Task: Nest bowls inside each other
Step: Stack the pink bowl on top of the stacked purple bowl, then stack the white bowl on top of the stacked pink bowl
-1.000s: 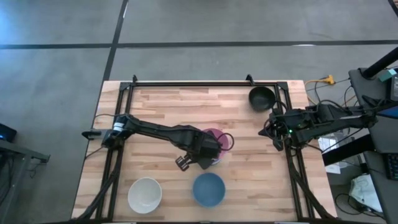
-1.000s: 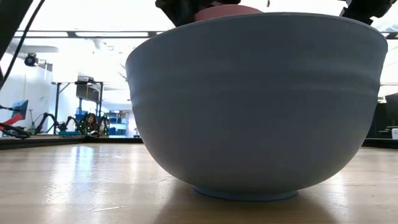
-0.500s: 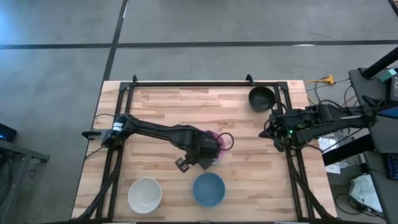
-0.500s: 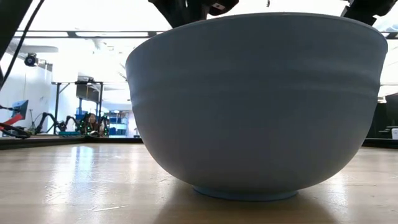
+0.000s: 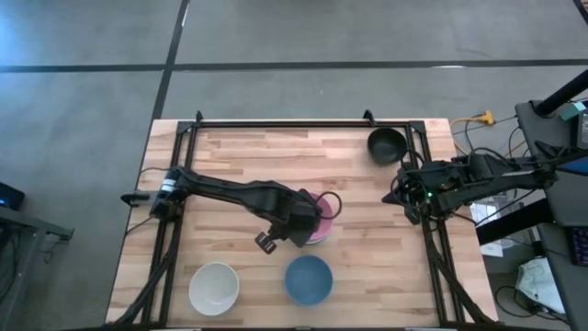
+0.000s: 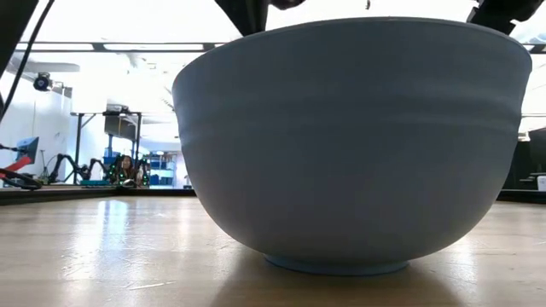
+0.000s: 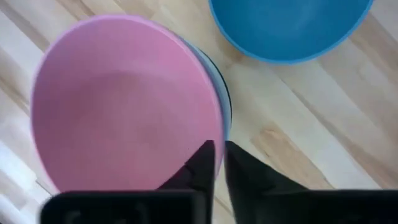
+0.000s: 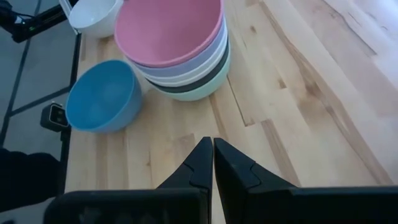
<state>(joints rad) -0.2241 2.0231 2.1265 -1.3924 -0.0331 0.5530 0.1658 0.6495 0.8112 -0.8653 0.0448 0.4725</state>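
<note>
Tabletop [image 5: 248, 156]: pale wood planks in a black frame.

Left arm: reaches from the left edge to the middle; left pincer [image 7: 217, 163] sits over the stack, fingers drawn narrow with only a slit between them, just above the pink bowl's rim, gripping nothing visible.

Right arm: waits at the right edge; right pincer [image 8: 211, 158] closed, fingertips together, holding nothing.

Stack [image 8: 180, 62]: mid-tabletop, nested bowls. Right wrist view alone shows all the layers: pink bowl [image 8: 165, 28] on top, then lavender, white, black, mint green at the base. High view shows pink and a pale rim beside the arm.

Blue bowl [image 5: 308, 279]: smooth, alone, near the front edge, just beside the stack; fills the low view.

White bowl [image 5: 214, 286]: front left, apart from the blue bowl.

Black bowl [image 5: 387, 143]: far right corner, alone.

No legible writing.
</note>
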